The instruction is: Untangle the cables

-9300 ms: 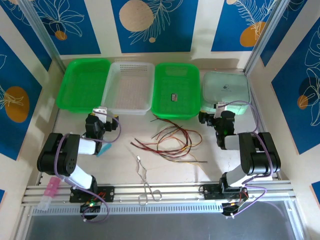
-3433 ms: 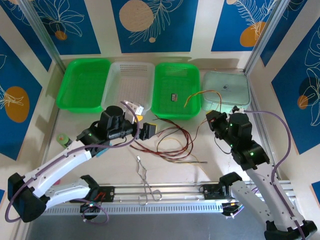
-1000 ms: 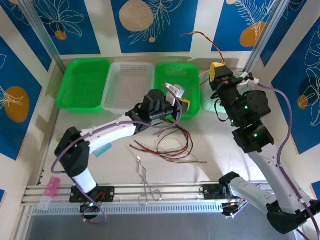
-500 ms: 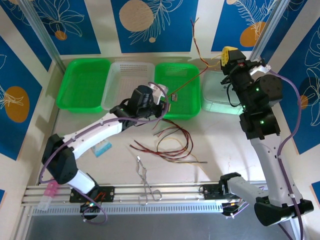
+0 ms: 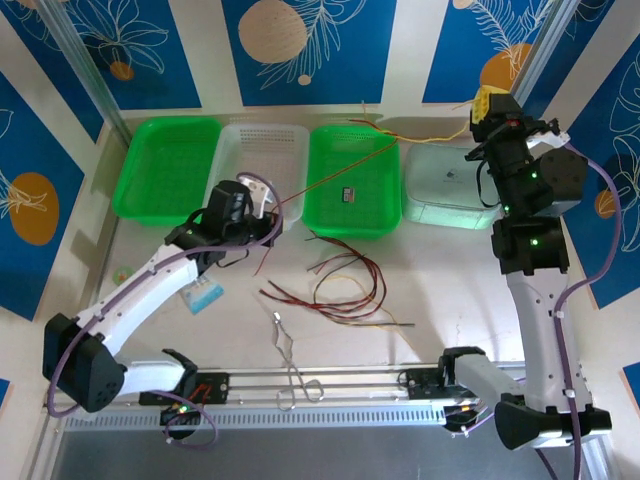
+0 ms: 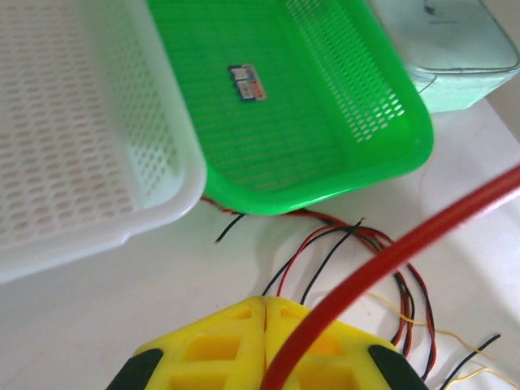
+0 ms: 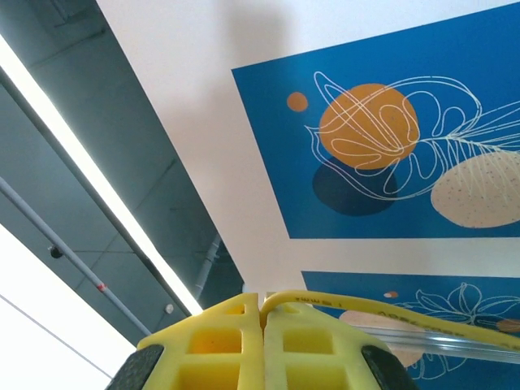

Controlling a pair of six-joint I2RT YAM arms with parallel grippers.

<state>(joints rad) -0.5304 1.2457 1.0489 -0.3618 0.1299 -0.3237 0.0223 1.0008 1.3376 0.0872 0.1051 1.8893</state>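
Observation:
My left gripper [image 5: 266, 205] is shut on a thin red cable [image 5: 330, 177] that rises to the right over the middle green basket [image 5: 352, 215]. In the left wrist view the yellow fingertips [image 6: 236, 325] meet, and the red cable [image 6: 390, 256] leaves them toward the upper right. My right gripper [image 5: 487, 101] is raised high at the back right, shut on a yellow cable [image 5: 420, 133]. In the right wrist view that yellow cable [image 7: 390, 312] comes out between the closed pads [image 7: 236, 325]. The two cables meet above the basket's far rim. The other cables [image 5: 345, 285] lie looped on the table.
Along the back stand two green baskets [image 5: 165, 170], a white basket [image 5: 258, 172] and a pale lidded box [image 5: 450, 185]. Silver forceps [image 5: 290, 360] lie near the front rail. A small blue item [image 5: 205, 295] lies beside my left arm and a pink one [image 5: 100, 385] at the front left.
My left gripper has drawn back to the left with the red cable. My right gripper has risen and moved right with the yellow one, so the strand between them is stretched longer.

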